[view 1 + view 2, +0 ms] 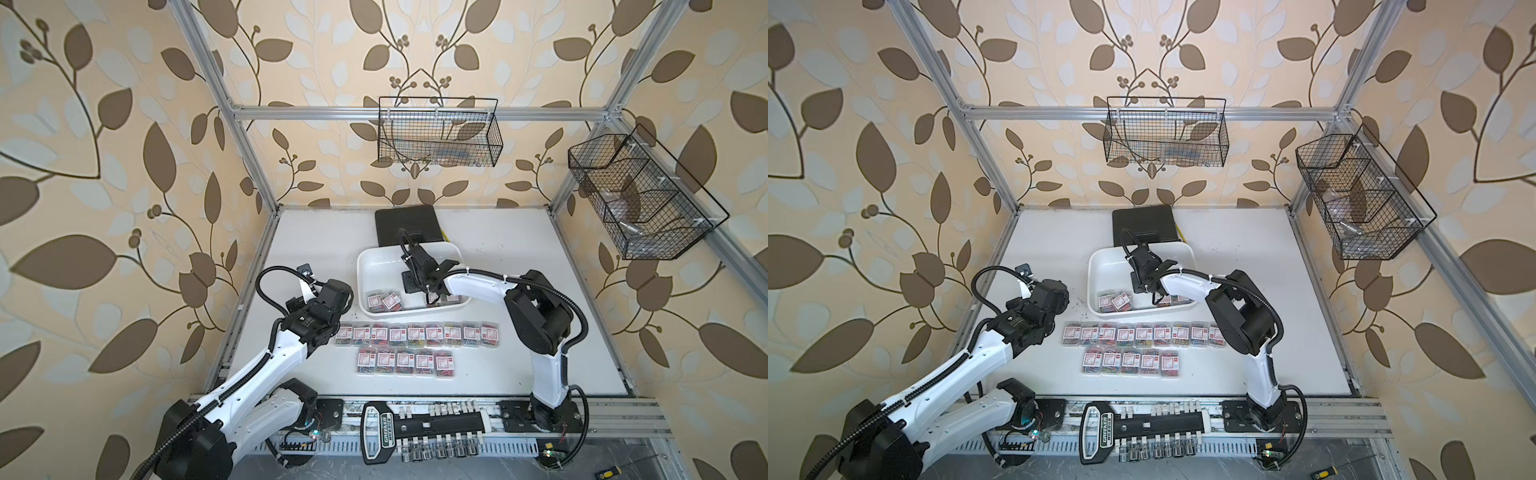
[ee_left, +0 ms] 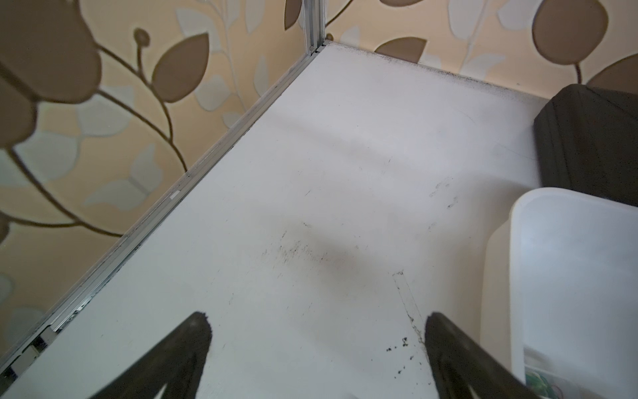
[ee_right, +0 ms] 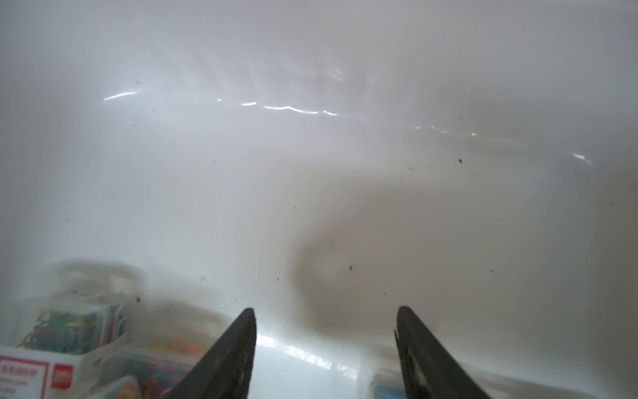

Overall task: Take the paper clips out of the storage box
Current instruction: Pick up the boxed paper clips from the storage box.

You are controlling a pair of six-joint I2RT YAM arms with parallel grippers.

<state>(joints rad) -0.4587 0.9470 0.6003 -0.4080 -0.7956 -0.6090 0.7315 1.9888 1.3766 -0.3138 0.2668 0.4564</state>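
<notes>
The white storage box [image 1: 361, 266] sits mid-table. Two clear boxes of paper clips [image 1: 384, 300] lie at its front left, and others [image 1: 451, 298] at its front right. My right gripper [image 1: 430, 297] reaches down into the tray. In the right wrist view its jaws [image 3: 326, 311] stand apart, open, with the white tray floor between the fingers. Contact does not show. Paper clips [image 3: 69, 328] lie beside the jaws. Several boxes [image 1: 415, 334] stand in two rows on the table before the tray. My left gripper [image 2: 317, 319] hangs open and empty over bare table left of the tray [image 2: 518, 214].
A black hard case [image 1: 407, 226] lies right behind the tray. Wire baskets hang on the back wall [image 1: 440, 133] and the right wall [image 1: 640, 195]. A socket set [image 1: 415, 428] and a screwdriver [image 1: 609, 472] lie beyond the front edge. Aluminium posts frame the table.
</notes>
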